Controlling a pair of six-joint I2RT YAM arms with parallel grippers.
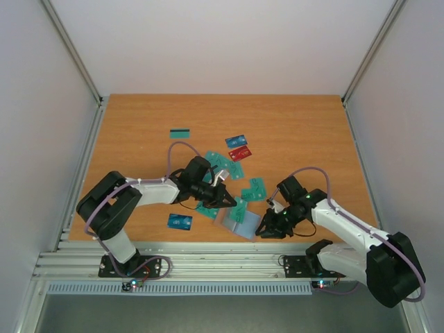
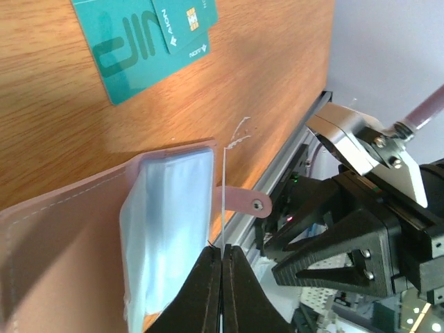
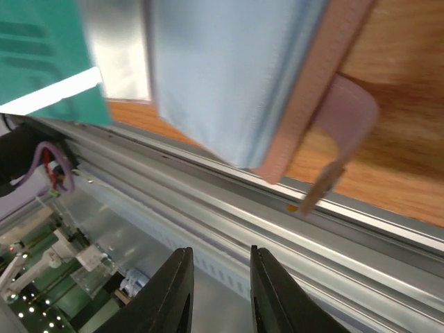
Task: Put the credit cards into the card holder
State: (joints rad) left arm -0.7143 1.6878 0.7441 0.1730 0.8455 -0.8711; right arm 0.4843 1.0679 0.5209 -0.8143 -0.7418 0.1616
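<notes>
Pinching the left tool [image 2: 222, 253] fully shut, on a teal credit card, over the far-left side of the open card holder [image 2: 55, 263] at the tabletop's [image 1: 139, 139] near edge, and hovering the right tool [image 3: 220, 253], slightly parted and empty, just right of it, with credit cards [image 1: 257, 187] lying just beyond.

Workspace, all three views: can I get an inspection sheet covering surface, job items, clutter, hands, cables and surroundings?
Surface: wooden table, plain brown top.
Job's things: card holder lying open near the front edge, clear sleeves showing. Credit cards lie loose on the table, mostly teal, a few blue, one red.
Clutter: nothing seen.
Hands: left hand shut, pinching a teal credit card over the holder. The right hand is open beside the holder, with nothing between its fingers.
Cables: purple cables loop along both arms.
Surroundings: white walls, metal rails along the near edge.
</notes>
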